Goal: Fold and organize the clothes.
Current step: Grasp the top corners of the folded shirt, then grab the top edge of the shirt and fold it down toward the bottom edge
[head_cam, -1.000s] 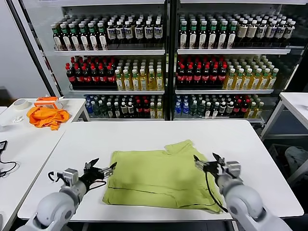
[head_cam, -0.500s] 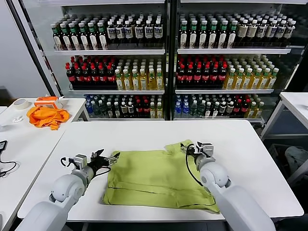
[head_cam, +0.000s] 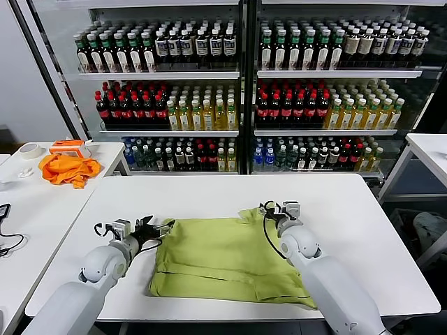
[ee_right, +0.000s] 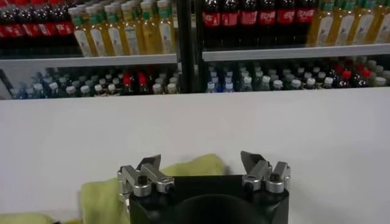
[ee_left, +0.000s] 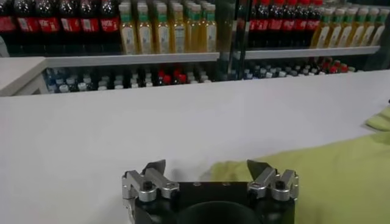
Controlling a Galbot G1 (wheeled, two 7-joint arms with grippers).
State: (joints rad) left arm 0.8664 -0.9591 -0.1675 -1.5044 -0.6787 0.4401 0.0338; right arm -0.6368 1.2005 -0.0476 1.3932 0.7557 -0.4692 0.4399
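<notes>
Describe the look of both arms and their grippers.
Both arms have smooth, rounded light-grey shells. The left gripper and right gripper each have a black body, silver metal finger mounts with screws and dark pointed fingertips. A black cable loops along each wrist.

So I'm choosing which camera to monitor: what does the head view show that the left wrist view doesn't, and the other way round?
Only the head view shows the whole lime T-shirt, the right gripper at its far sleeve corner, and the orange cloth on the side table. Only the left wrist view shows the left gripper close up, jaws open just at the shirt's edge. Both share the shirt, the white table and the bottle shelves.
</notes>
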